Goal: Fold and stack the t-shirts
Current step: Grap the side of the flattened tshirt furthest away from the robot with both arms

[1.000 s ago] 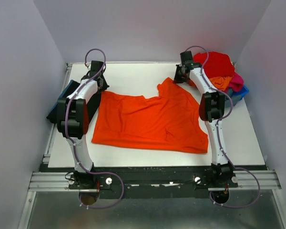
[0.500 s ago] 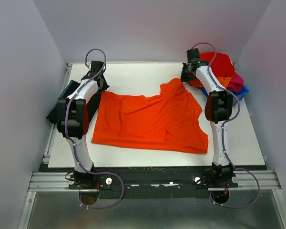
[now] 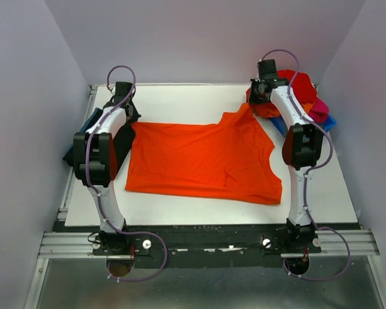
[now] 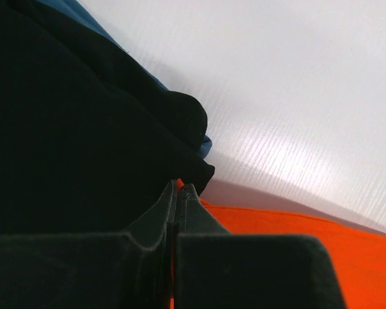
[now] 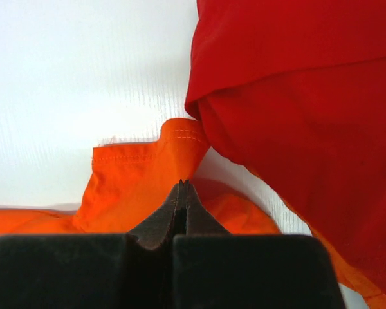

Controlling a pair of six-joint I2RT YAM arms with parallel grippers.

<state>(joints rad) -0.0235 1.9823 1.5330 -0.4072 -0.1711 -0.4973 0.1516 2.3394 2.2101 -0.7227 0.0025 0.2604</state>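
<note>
Vs 1 s ago the orange t-shirt (image 3: 202, 161) lies wider & flatter mid-table, far edge pulled near straight, w/ the left gripper (image 4: 181, 188) shifted out toward 10 o'clock and the right gripper (image 5: 183, 183) gone out to 1 o'clock beside the red pile (image 3: 296, 85). Both pairs of fingers are pinched tight on orange cloth: right on a hemmed corner, left on a mere sliver. Top view shows both tips at the cloth's edge; left wrist view is partly black fabric (image 4: 64, 141), and the right arm cuts across the pile.
</note>
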